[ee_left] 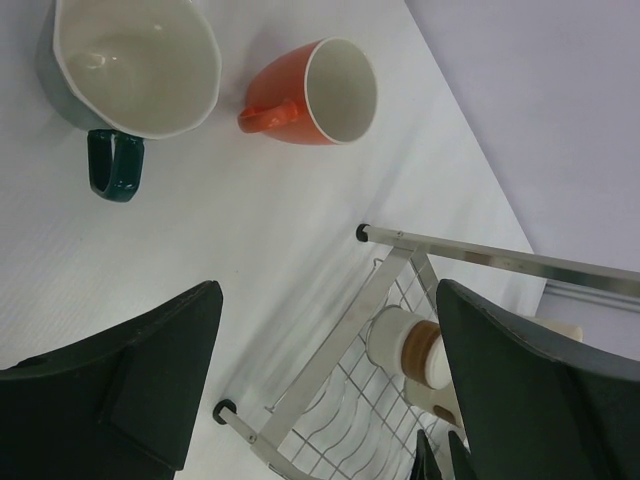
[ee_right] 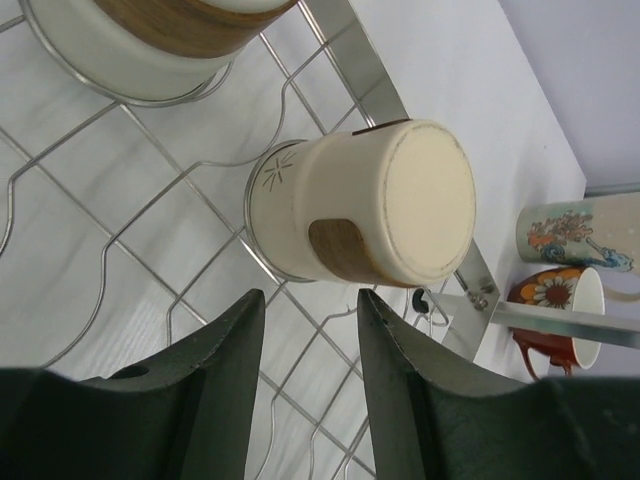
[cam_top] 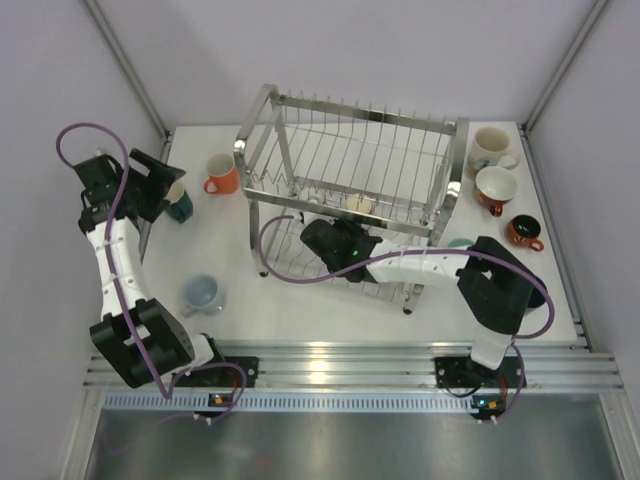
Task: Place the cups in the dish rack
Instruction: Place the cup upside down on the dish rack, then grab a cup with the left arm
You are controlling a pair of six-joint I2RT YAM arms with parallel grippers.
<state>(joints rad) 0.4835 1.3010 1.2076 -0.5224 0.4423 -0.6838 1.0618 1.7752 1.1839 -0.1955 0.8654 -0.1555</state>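
The silver dish rack [cam_top: 362,113] stands mid-table. My right gripper [cam_top: 331,236] reaches into its lower tier, jaws open and empty [ee_right: 310,300], just short of an upturned cream cup [ee_right: 370,205] resting on the wires; a second cream cup [ee_right: 160,40] lies beyond it. My left gripper [cam_top: 160,186] hangs wide open [ee_left: 330,300] at the far left, above bare table. Near it stand a teal cup [ee_left: 130,60] and an orange cup [ee_left: 320,92]. A pale blue cup [cam_top: 202,293] sits front left.
At the right rear stand a printed cup [cam_top: 490,148], a red-and-white cup [cam_top: 495,188] and a small dark orange cup [cam_top: 523,232]. A mint cup [cam_top: 460,243] peeks out behind the right arm. The rack's corner post [ee_left: 385,285] stands to the right of the left gripper.
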